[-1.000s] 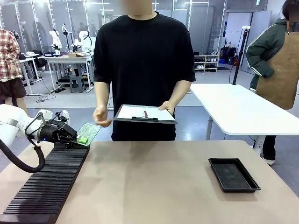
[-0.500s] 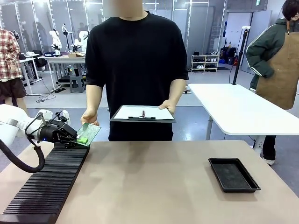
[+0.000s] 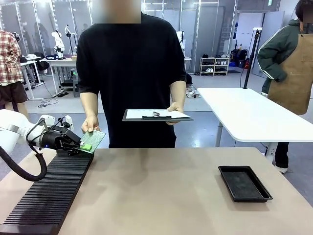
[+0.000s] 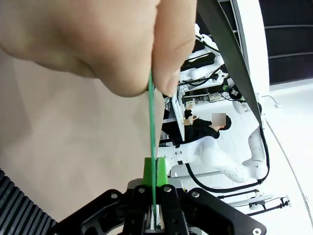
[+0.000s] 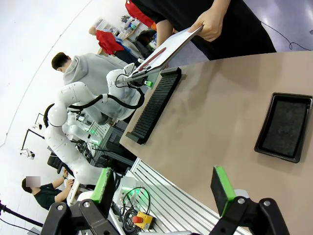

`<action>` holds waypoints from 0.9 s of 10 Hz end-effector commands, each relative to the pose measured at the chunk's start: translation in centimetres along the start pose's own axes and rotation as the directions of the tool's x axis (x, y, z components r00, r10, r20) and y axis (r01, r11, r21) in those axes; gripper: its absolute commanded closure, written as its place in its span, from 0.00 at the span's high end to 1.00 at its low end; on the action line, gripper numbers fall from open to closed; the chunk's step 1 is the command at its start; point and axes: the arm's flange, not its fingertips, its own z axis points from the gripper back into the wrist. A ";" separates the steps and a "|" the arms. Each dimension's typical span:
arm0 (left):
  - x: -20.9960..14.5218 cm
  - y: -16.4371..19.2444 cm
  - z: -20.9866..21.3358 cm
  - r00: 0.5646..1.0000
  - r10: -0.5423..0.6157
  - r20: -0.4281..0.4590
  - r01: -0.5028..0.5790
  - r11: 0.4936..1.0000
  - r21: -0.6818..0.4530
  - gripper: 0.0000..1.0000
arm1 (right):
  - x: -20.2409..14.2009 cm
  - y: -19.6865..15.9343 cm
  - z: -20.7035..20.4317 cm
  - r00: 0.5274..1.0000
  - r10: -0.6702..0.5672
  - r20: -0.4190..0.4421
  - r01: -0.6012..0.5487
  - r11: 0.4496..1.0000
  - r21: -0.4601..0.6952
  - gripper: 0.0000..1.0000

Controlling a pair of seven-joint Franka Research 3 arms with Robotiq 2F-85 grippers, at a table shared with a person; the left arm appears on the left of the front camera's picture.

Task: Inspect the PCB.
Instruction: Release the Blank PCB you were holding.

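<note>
Left end effector (image 3: 84,146) clamps the green PCB (image 3: 93,139); just ahead of it the person's hand (image 3: 90,123) has now pinched the far edge, likely taking it for inspection.

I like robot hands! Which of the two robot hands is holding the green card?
The left end effector is: it is shut on the PCB, which a person's hand also pinches. The right end effector stands open, empty.
</note>
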 end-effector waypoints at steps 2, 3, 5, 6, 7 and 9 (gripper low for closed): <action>-0.1 -0.2 -0.1 1.000 -0.001 -0.007 0.001 1.000 0.002 0.00 | 0.2 0.0 -0.1 1.000 0.020 0.006 -0.021 1.000 0.008 1.00; -0.1 -0.2 -0.1 1.000 -0.001 -0.007 0.001 1.000 0.002 0.00 | 0.2 0.0 -0.1 1.000 0.020 0.006 -0.021 1.000 0.008 1.00; -0.1 -0.2 -0.1 1.000 -0.001 -0.007 0.001 1.000 0.002 0.00 | 0.2 0.0 -0.1 1.000 0.020 0.006 -0.021 1.000 0.008 1.00; -0.1 -0.2 -0.1 1.000 -0.001 -0.007 0.001 1.000 0.002 0.00 | 0.2 0.0 -0.1 1.000 0.020 0.006 -0.021 1.000 0.008 1.00; -0.1 -0.2 -0.1 1.000 -0.001 -0.007 0.001 1.000 0.002 0.00 | 0.2 0.0 -0.1 1.000 0.020 0.006 -0.021 1.000 0.008 1.00; -0.1 -0.1 0.1 1.000 -0.007 -0.010 0.007 1.000 -0.008 0.39 | 0.2 0.0 -0.1 1.000 0.020 0.006 -0.021 1.000 0.008 1.00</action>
